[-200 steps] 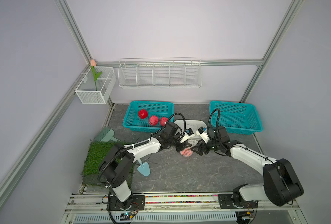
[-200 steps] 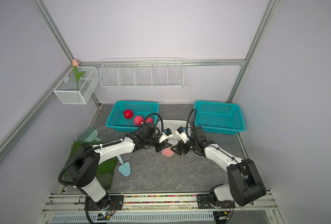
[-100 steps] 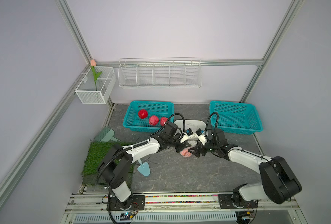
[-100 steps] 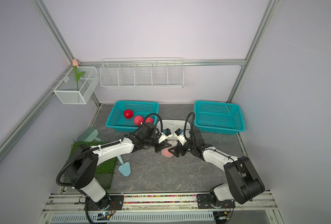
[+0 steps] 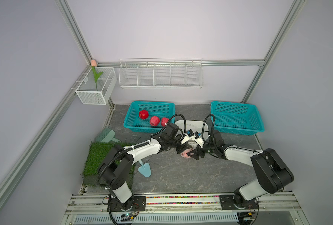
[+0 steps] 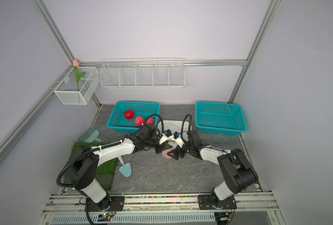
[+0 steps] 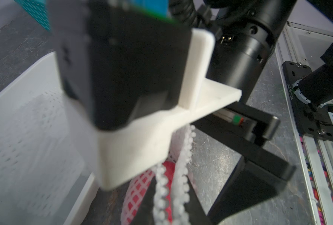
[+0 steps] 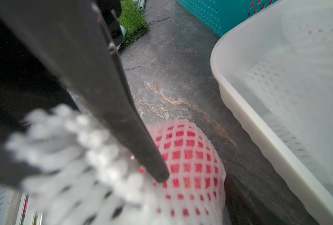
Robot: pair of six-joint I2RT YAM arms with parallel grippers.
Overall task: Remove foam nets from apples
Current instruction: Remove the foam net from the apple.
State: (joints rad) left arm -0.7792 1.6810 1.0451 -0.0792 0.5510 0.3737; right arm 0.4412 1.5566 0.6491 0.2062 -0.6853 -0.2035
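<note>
Well, risky: with left gripper [image 5: 181, 152] clamped on the net [image 7: 183, 165] and right gripper [image 5: 193, 155] spread wide, seemingly loose round the apple [image 8: 189, 155], could drag it along unstripped.

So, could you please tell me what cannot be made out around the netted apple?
- Both top views: the right gripper and wrist cameras cover most of the netted apple; contact is unclear.
- Left wrist view: a blurred camera mount hides much of it.
- Right wrist view: the foam net has a blurred loose end behind a dark finger.
</note>
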